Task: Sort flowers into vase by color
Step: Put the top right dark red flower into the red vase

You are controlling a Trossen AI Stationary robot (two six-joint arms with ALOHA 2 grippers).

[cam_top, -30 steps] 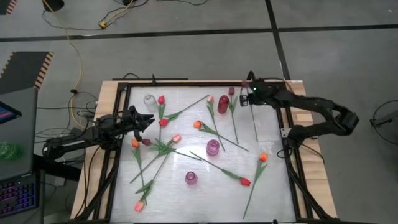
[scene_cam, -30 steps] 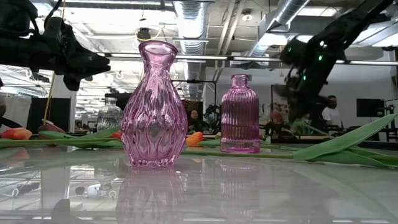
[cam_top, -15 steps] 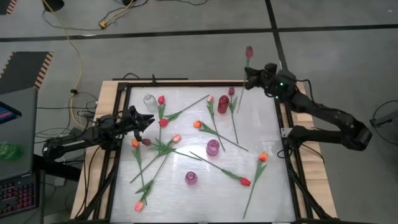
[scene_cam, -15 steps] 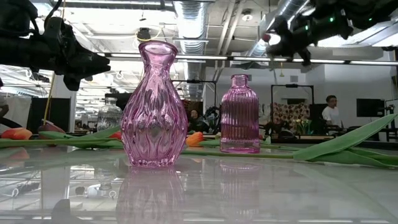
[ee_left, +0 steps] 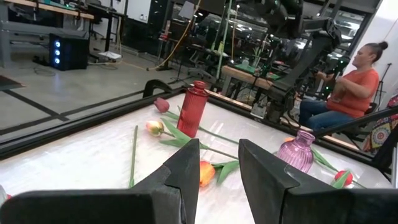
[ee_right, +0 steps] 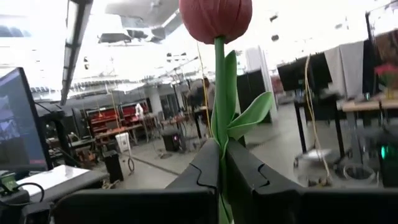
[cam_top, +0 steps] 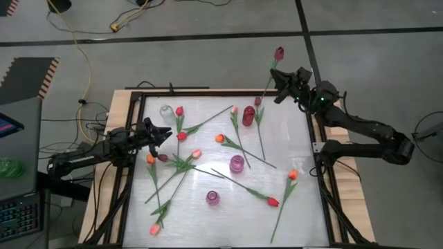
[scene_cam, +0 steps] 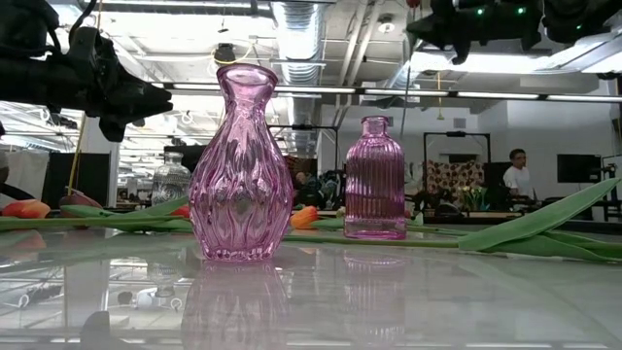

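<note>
Right gripper (cam_top: 282, 84) clamped tight on stem of dark red tulip (cam_top: 279, 53), lifted above counter's (cam_top: 297, 207) far right corner. Left gripper (cam_top: 160, 133) partly open, empty, hovering at left edge. Remaining flowers (cam_top: 239, 146) strewn across counter among glass vases (cam_top: 237, 164).

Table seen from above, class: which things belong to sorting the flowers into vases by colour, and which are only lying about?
Belong to the job:
- dark red tulip, held up by the shut right gripper
- tulips on the table, such as the orange tulip
- red vase, pink vase, clear vase

Lying about:
- yellow cable on the floor
- keyboard
</note>
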